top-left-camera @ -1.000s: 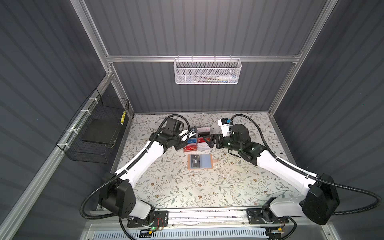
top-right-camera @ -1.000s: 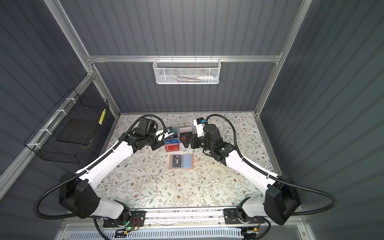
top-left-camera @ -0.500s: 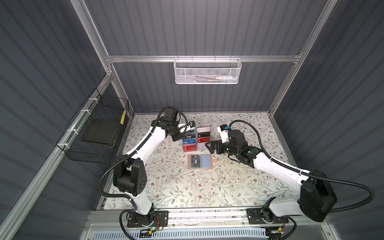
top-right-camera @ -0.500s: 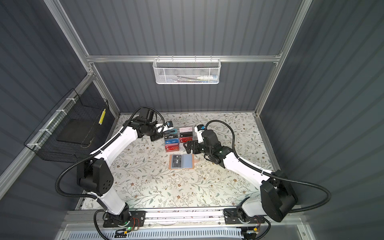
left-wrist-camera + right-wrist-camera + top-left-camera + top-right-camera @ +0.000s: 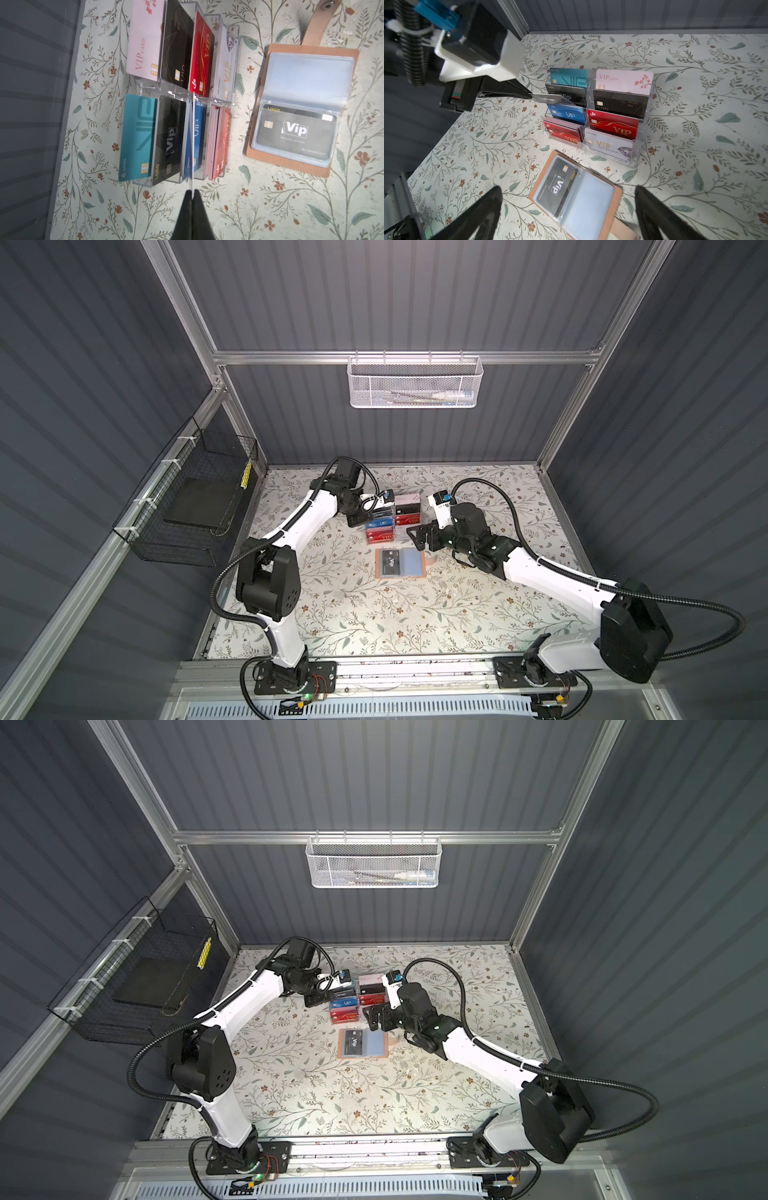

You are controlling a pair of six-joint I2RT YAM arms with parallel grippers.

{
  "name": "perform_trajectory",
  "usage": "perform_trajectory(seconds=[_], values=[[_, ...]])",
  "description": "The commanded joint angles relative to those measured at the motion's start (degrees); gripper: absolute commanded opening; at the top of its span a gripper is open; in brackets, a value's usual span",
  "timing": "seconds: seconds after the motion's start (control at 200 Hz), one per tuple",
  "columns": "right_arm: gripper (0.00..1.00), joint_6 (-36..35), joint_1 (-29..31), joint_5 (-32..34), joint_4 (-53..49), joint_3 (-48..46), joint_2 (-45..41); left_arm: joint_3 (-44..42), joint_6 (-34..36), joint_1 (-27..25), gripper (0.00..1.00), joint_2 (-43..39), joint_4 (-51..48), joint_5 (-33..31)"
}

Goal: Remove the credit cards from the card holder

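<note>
**Card holder and card rack on the patterned worktop**

The card holder (image 5: 411, 565) is a slim booklet with a matt tan, leather-like cover and rounded corners. It lies open and flat near the middle of the worktop (image 5: 374, 614), which has a floral print. Its 2 glossy grey-blue plastic pocket pages face up. A tan strap (image 5: 320, 22) with a metal snap stud trails from the edge toward the right edge of the worktop.

1 pocket holds a black card (image 5: 295, 133) with a gold chip, white "Vip" lettering and a yellow "LOGO". The neighbouring pocket (image 5: 307, 76) shows only its clear film.

Just beyond the holder, toward the far edge of the worktop, stands a clear acrylic rack (image 5: 638, 153) of 2 columns and 4 stepped tiers. The column on the left arm's side holds teal, black and blue cards and a stack of red ones. The other column holds pink, black, red and white. All are thin, glossy rectangles with rounded corners.

The left jaws are pressed together on 1 end of a held card (image 5: 550, 98), which juts out over the black and blue tiers. In the left wrist view it appears edge-on as a thin pale line (image 5: 193, 135). Glare hides its colour.

The right jaws stand wide apart and grip nothing, near the holder's strap end. Their 2 black tapered fingers (image 5: 481, 214) frame the holder in the right wrist view, and they do not touch it
</note>
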Motion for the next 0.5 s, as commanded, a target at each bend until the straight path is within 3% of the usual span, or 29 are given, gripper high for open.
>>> perform_trajectory(seconds=[0.0, 0.495], values=[[0.99, -0.9, 0.2, 1.2, 0.7, -0.5, 1.1, 1.8, 4.6, 0.3, 0.00, 0.7, -3.7, 0.4], [0.99, -0.5, 0.3, 0.8, 0.5, -0.7, 0.6, 8.4, 6.4, 0.4, 0.00, 5.5, -6.3, -1.0]])
